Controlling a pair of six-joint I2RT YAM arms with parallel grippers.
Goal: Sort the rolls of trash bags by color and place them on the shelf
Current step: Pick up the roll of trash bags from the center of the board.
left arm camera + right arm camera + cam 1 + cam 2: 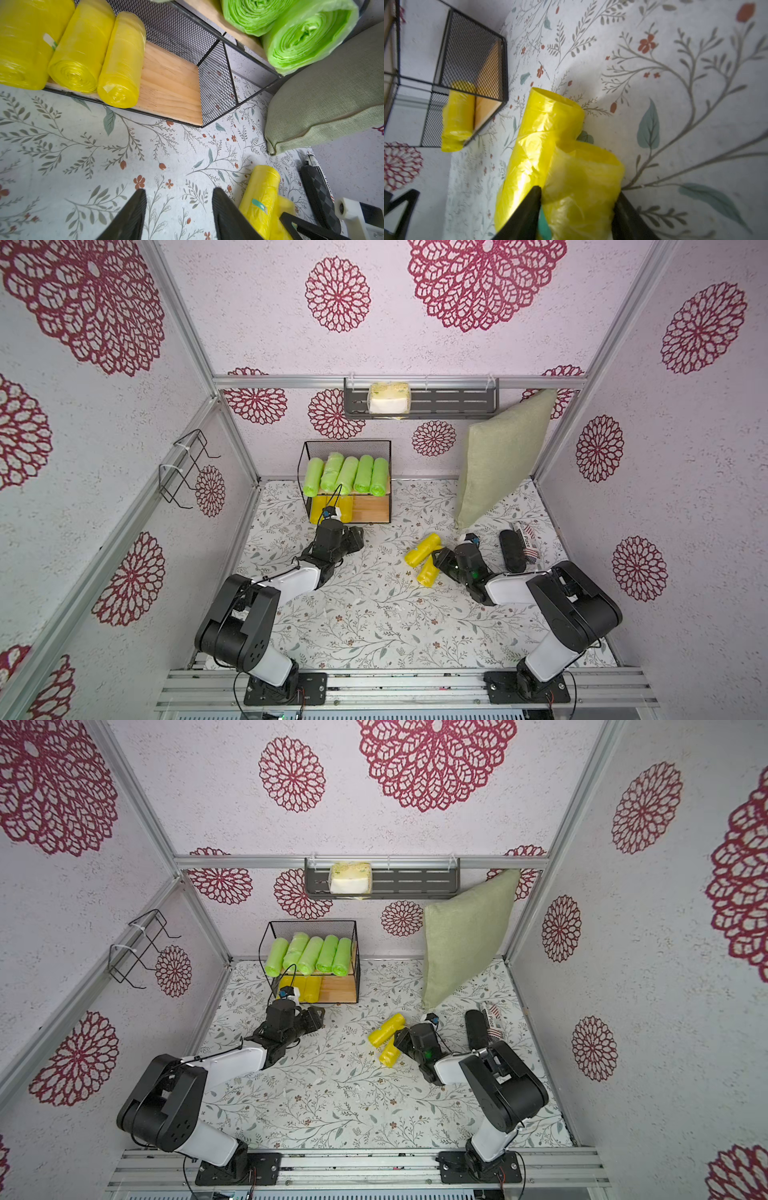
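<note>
5 lime-green rolls fill the shelf's top board and 3 yellow rolls line the lower, so the right hand grips a loose yellow roll, 1 of 2 on the counter, likely bound there, while the left hand hovers open, empty, nearby.

Shelf at table rear. Five rolls side by side on upper board; three rolls on lower board, left part. Right of shelf on table: rear roll touching front roll. Pillow leans in rear right corner.
</note>
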